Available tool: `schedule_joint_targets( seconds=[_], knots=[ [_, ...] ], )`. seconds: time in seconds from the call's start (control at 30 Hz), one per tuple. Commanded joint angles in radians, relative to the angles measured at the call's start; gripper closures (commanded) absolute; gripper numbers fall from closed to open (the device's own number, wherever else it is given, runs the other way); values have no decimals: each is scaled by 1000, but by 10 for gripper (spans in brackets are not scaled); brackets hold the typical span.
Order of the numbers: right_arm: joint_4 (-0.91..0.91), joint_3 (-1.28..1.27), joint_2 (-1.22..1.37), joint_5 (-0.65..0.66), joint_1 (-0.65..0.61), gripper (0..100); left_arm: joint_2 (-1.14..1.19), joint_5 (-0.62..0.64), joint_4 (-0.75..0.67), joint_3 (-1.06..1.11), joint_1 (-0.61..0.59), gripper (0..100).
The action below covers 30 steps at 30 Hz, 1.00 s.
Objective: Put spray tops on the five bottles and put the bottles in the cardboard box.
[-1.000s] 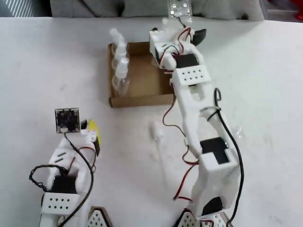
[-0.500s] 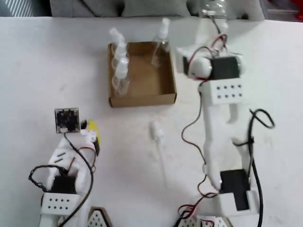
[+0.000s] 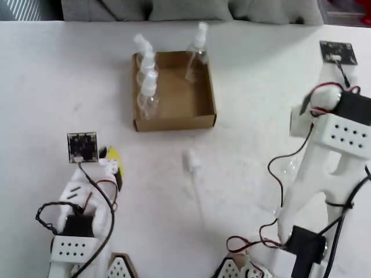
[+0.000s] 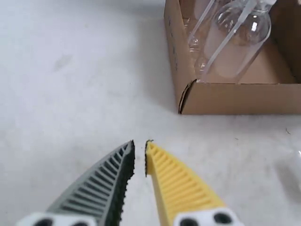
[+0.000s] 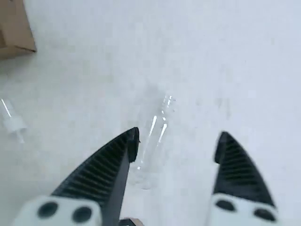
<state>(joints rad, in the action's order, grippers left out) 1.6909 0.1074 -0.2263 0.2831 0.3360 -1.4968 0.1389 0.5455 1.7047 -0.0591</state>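
Observation:
The cardboard box [image 3: 174, 110] stands at the table's far middle. Three capped clear bottles [image 3: 148, 81] line its left wall, and another capped bottle [image 3: 197, 49] stands in its far right corner. A loose white spray top [image 3: 190, 159] lies on the table in front of the box. One uncapped clear bottle [image 3: 288, 165] lies on its side to the right. My right gripper [image 5: 178, 136] hangs open right above that bottle [image 5: 157, 136], one black finger on each side. My left gripper [image 4: 139, 146] is shut and empty, low over the table near the box's front left corner [image 4: 186, 96].
The right arm [image 3: 330, 133] rises along the table's right side. The left arm [image 3: 81, 202] sits at the near left. White tabletop [image 3: 69, 75] lies open left of the box. The spray top [image 5: 11, 120] lies a little way from the lying bottle.
The right arm has swung away from the box to the right, leaving a capped bottle standing in the box's far right corner. It now hangs over the lying bottle. The left arm kept still.

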Motion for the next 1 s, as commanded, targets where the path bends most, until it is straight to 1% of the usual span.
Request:
schedule_joint_targets(
  seconds=[0.0,0.2,0.33,0.53,0.63,0.77,0.83,0.97],
  knots=[
    [19,-100,-130,104,104,954,-5,-6,-20,-5,-2,936],
    [16,-338,-306,112,222,967,-7,-6,-2,-5,-2,936],
    [4,-503,-395,114,255,967,-7,-6,-2,-5,-2,936],
    [-197,-747,-441,109,249,965,-7,-6,0,-5,-2,936],
    [-251,-799,-441,98,234,912,-7,-6,0,-5,-2,936],
    [-260,-809,-441,-43,199,810,-7,-6,0,-5,-2,936],
    [-275,-806,-441,-84,166,801,-5,-6,0,-5,-2,936],
    [-363,-815,-427,-166,113,811,-5,-6,0,-5,-2,936]
  ],
)
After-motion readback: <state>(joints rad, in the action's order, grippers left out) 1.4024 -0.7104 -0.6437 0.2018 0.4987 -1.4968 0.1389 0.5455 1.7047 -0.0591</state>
